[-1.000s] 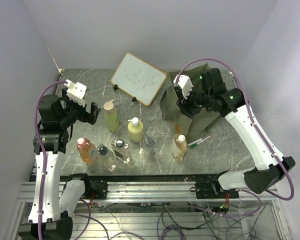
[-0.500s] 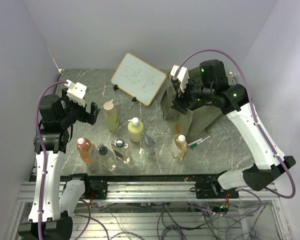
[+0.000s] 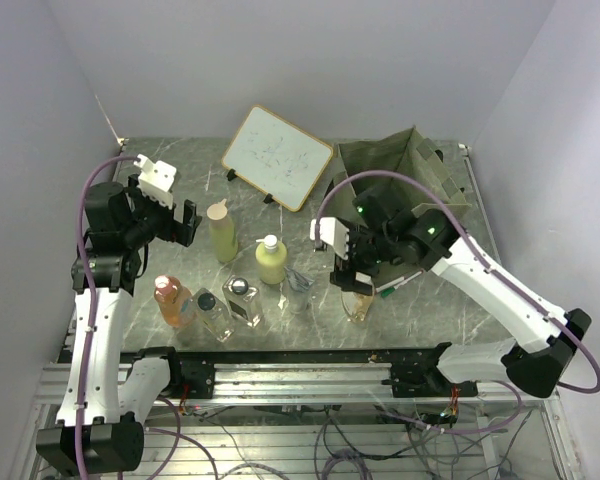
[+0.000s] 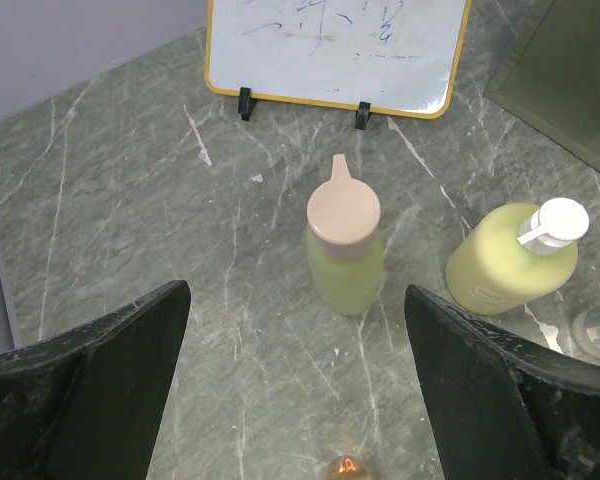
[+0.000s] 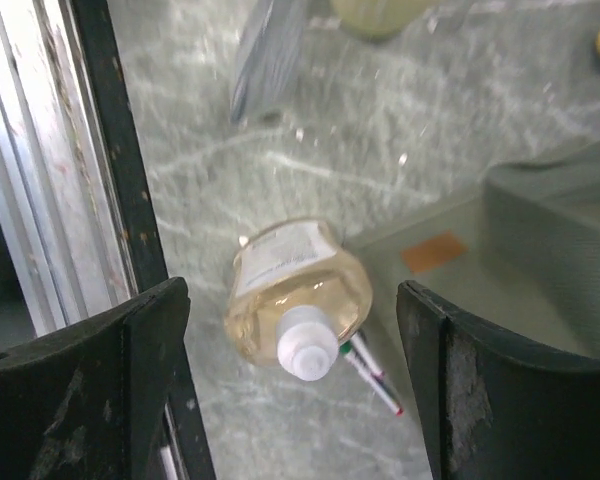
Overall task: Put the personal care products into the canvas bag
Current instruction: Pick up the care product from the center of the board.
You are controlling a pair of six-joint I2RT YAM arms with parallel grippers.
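The olive canvas bag (image 3: 382,162) stands open at the back right. My right gripper (image 3: 346,268) hangs open just above the amber bottle (image 3: 359,300), whose white cap sits between the fingers in the right wrist view (image 5: 307,343). My left gripper (image 3: 181,223) is open and empty, left of the pale-green bottle (image 3: 222,234); the left wrist view shows that bottle (image 4: 343,255) ahead of the fingers. The yellow-green pump bottle (image 3: 271,261), a clear pouch (image 3: 298,286), two clear square bottles (image 3: 243,301) (image 3: 212,314) and the orange-pink bottle (image 3: 169,301) stand on the table.
A wood-framed whiteboard (image 3: 277,157) leans at the back centre. Red and green marker pens (image 3: 400,284) lie right of the amber bottle, beside the bag's base. The metal rail (image 5: 45,180) runs along the table's near edge, close to the right gripper.
My right arm swung away from the bag, down and toward the front, stopping over the amber bottle with its jaws wider apart. The bag now shows open. The left arm barely moved.
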